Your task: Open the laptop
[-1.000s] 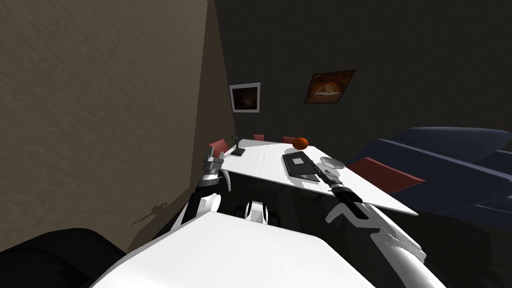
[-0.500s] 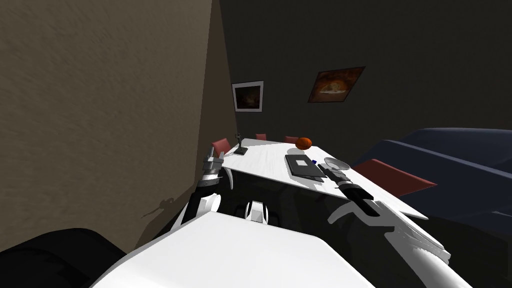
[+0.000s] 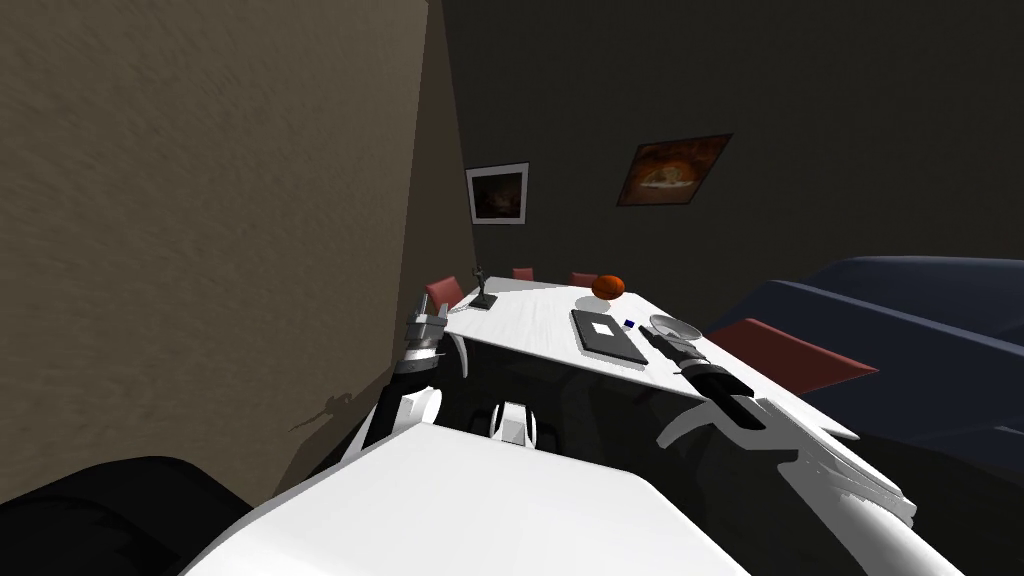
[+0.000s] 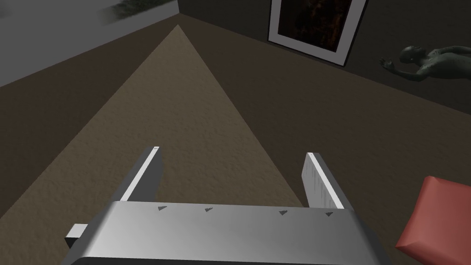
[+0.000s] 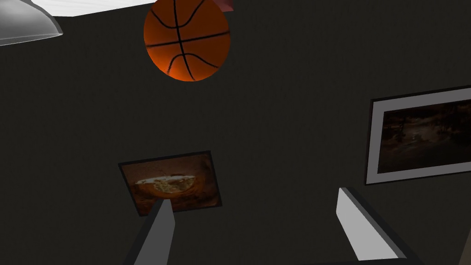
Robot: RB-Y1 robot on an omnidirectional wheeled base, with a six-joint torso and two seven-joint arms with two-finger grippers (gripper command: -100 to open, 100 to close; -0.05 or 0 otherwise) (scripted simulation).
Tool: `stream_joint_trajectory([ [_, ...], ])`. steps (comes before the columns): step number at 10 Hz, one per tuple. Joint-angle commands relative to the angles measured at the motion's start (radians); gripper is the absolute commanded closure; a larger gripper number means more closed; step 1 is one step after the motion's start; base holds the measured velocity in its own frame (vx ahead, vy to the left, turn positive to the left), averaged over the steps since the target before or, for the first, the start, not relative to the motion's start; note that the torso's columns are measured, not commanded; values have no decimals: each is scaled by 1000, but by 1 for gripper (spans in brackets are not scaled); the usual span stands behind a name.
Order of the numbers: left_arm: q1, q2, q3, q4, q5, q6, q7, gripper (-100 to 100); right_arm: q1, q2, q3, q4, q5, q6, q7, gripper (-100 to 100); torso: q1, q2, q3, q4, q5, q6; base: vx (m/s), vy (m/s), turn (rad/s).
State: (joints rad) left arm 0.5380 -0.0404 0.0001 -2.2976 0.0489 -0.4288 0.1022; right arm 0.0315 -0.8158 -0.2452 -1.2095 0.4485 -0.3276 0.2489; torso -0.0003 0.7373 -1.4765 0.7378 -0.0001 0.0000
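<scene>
A dark blue sofa (image 3: pixel 900 320) fills the right side of the room. Next to it stands a white desk (image 3: pixel 520 325), with one red chair (image 3: pixel 790 355) drawn up at its right side and more red chairs along its far and left edges. The right arm reaches out over the desk's near right part. The right gripper (image 3: pixel 652 338) hangs low just beside the laptop's right edge, between the laptop and the bowl. Its fingers (image 5: pixel 363 225) are spread wide with nothing between them. The left gripper (image 3: pixel 430 318) is raised off the desk's left corner, close to a red chair. Its fingers (image 4: pixel 317 184) are likewise apart and hold nothing. The laptop (image 3: pixel 607 337) is dark with a pale rectangle on its lid. It lies shut and flat on the desk, close to the near edge and right of the middle. Past it, at the far edge, sits an orange basketball (image 3: pixel 607 286). A shallow grey bowl (image 3: pixel 675 326) rests to the laptop's right, just beyond the right gripper. A small dark statuette (image 3: pixel 481 290) stands on a base at the far left corner, well apart from the laptop. A tiny blue thing (image 3: pixel 629 323) lies between the laptop and the bowl; I cannot tell what it is.
</scene>
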Motion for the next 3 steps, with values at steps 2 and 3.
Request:
stream_joint_trajectory([
  [2, 0, 0, 0, 0, 0, 0, 0, 0, 0, 0, 0, 0, 0, 0, 0, 0, 0, 1, 1, 0, 0, 0, 0, 0, 0],
  [3, 0, 0, 0, 0, 0, 0, 0, 0, 0, 0, 0, 0, 0, 0, 0, 0, 0, 1, 1, 0, 0, 0, 0, 0, 0],
])
